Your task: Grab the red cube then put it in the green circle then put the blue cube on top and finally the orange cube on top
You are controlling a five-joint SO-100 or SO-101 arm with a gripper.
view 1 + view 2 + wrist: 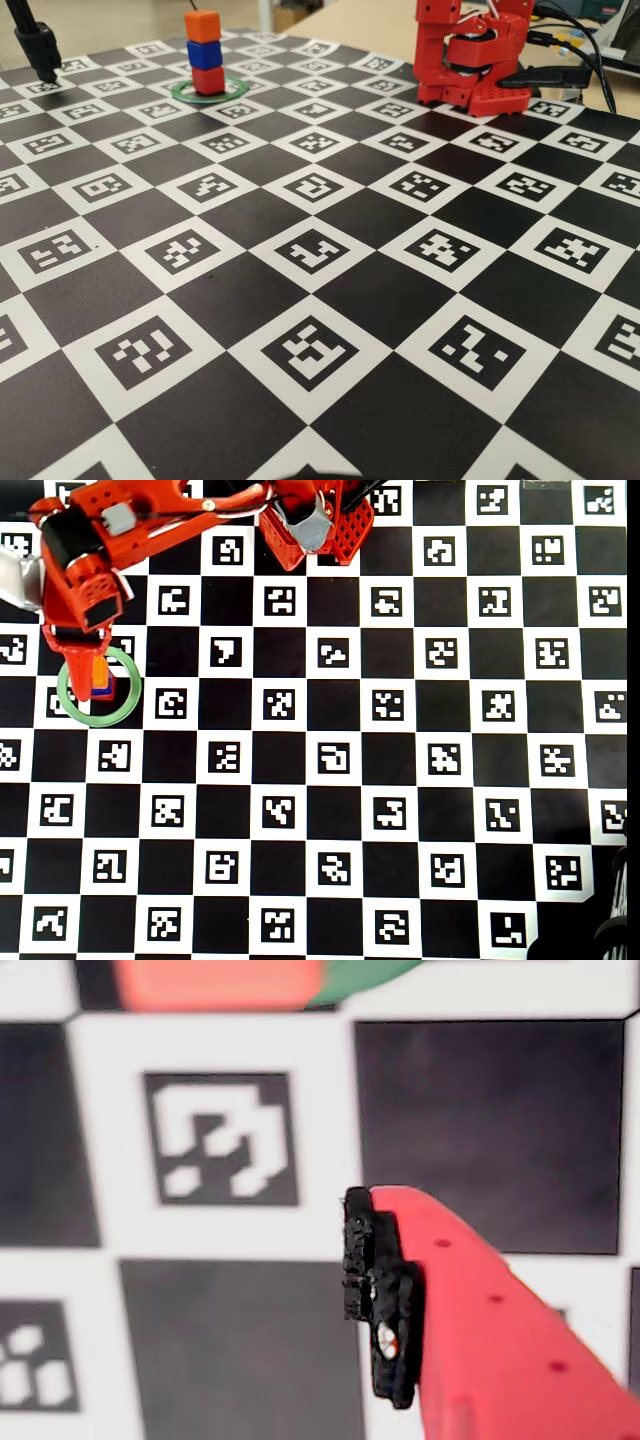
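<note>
Standing as a finished tower in the fixed view: the red cube sitting inside the green circle, carrying the blue cube, carrying the orange cube, all reasonably square to one another and with nothing touching them there. Hanging right at that tower in the overhead view, the gripper partly covering the ring's upper left and lying just beside the orange top face. Showing only one red finger with its black pad in the wrist view, over the checkered marker mat, with a blurred orange-red block and a sliver of green at the top edge; not being able to tell how wide the claw is set, the second finger being out of sight. Judging the stacking as done and the clearing-away as the step in hand. Doing that well probably meaning making sure the claw is spread clear of the orange cube, then lifting straight up before swinging sideways, going slowly, and avoiding any brush against the top cube, a three-high stack likely toppling at a light nudge.
</note>
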